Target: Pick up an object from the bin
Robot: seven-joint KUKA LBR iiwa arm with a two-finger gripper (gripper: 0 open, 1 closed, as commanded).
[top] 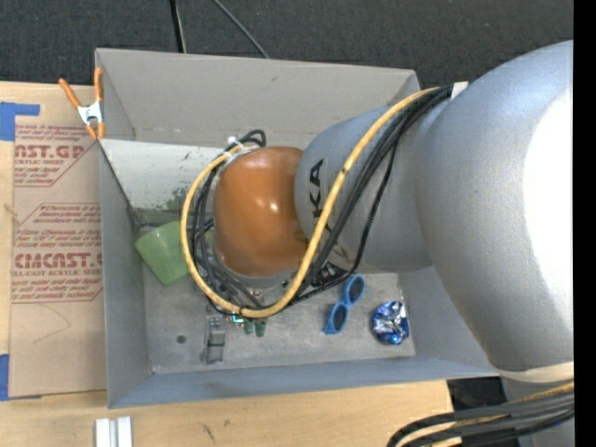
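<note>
Bare bin floor (pixel 293 341) beside blue sunglasses (pixel 343 304)

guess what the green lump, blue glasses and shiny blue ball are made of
Green lump: matte, soft-looking, maybe foam or rubber. Blue glasses: smooth moulded plastic, likely. Shiny blue ball: crinkled with bright glints, probably foil.

The orange cover (pixel 256 212) and grey arm (pixel 503 203), itself cut off at the right edge, hide the middle of the floor of the bin (pixel 279 91) and part of a pale green thing (pixel 160 254); a small dark piece (pixel 214 343) below is too small to tell.
</note>
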